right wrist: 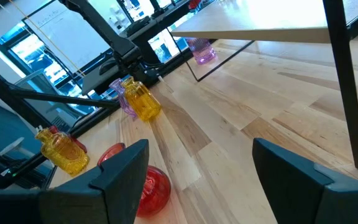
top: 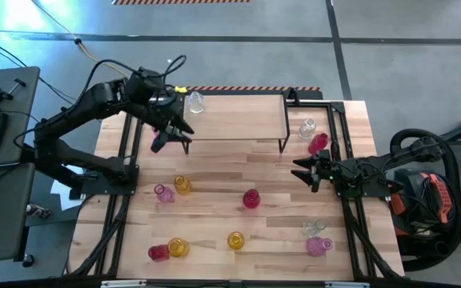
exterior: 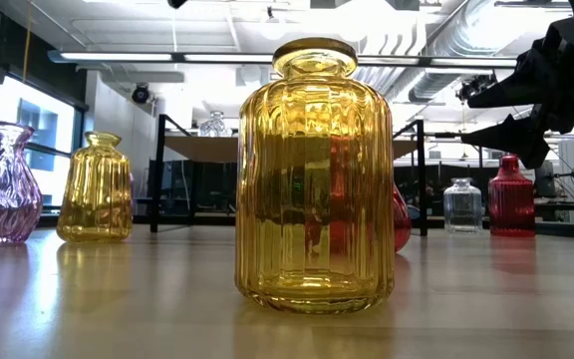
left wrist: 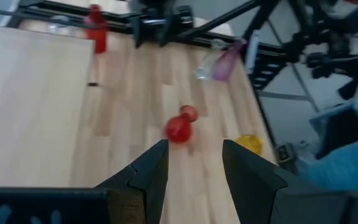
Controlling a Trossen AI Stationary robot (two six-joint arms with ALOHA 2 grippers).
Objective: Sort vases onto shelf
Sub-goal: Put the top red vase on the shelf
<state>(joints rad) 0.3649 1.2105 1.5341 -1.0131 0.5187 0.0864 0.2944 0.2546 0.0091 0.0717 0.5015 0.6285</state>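
Left claw (top: 172, 130) hangs open and empty by the shelf (top: 238, 118) — one clear vase (top: 195, 102) up top. Right claw (top: 304, 170) is open and empty too, over the bench (top: 214, 200).

Shelf (top: 234, 116) top mostly bare; one clear vase (top: 195, 102) at its left end. Left gripper (top: 169, 132) hangs at the shelf's left front corner, fingers apart. Desk (top: 214, 204) centre open but for a red vase (top: 250, 198). Clear bottle (top: 307, 127) and red bottle (top: 318, 143) crowd the shelf's right legs, near the right gripper (top: 305, 171). More vases line the front edge.
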